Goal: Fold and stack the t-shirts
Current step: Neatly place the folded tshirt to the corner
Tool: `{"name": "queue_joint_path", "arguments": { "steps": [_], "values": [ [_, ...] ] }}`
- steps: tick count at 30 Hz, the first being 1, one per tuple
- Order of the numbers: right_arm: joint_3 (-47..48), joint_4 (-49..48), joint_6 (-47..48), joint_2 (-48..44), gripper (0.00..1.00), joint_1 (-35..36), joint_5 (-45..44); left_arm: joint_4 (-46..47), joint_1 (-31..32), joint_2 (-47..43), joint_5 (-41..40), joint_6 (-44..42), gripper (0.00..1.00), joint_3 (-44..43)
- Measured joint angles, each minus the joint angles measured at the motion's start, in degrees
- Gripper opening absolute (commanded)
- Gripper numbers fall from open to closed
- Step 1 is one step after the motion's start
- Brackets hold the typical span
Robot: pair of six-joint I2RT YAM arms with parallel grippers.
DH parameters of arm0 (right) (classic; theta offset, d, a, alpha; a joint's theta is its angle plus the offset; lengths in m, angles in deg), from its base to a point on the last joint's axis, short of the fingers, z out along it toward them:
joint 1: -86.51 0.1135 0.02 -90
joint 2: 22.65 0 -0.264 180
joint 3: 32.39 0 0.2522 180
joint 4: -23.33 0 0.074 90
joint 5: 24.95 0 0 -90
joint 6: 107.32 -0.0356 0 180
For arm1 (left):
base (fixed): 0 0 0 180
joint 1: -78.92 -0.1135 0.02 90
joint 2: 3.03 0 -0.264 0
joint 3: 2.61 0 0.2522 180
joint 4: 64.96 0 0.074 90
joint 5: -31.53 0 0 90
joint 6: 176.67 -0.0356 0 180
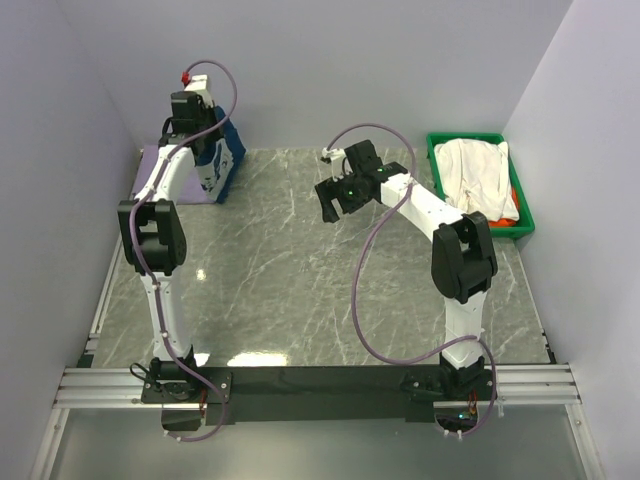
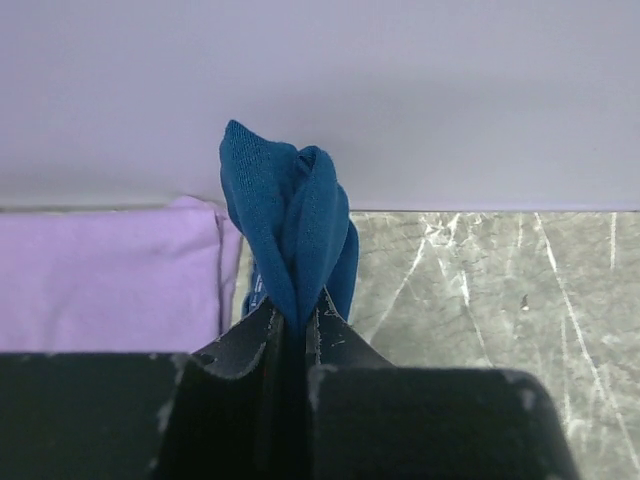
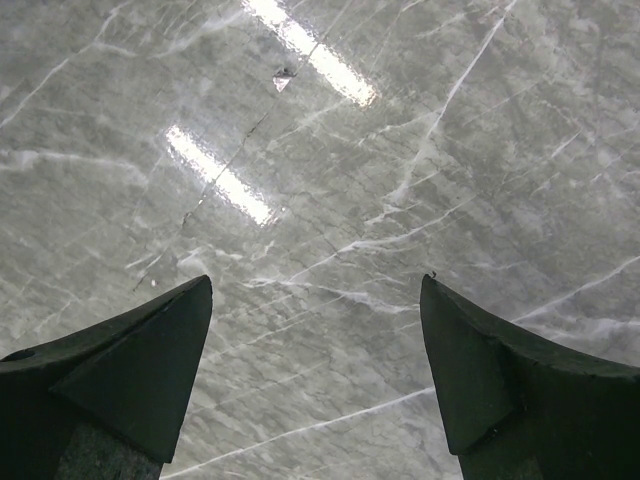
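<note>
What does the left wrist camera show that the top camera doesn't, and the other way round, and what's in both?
Only the left wrist view shows, close up, the left gripper pinched shut on a bunched fold of the navy t-shirt. Only the top view shows the right gripper above bare table, and the green bin holding the white t-shirt and a bit of the orange-red one. Both show the navy t-shirt beside the lavender t-shirt at the table's far left.

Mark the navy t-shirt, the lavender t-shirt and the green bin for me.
navy t-shirt (image 2: 290,230): left wrist view, on the bunched upright fold.
lavender t-shirt (image 2: 110,275): left wrist view, on its flat upper surface.
green bin (image 1: 512,231): top external view, on its near wall.
</note>
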Motion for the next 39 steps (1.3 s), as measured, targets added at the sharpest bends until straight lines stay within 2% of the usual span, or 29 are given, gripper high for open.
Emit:
{"name": "queue_joint_path", "arguments": {
  "steps": [10,39],
  "values": [
    [0.0,0.4,1.0,0.0,0.91,0.0,-0.2,-1.0,-0.6,0.0,0.1,-2.3,0.01,-0.4],
    [0.0,0.9,1.5,0.0,0.92,0.2,-0.4,-4.4,-4.6,-0.1,4.3,3.3,0.01,-4.6]
  ]
}}
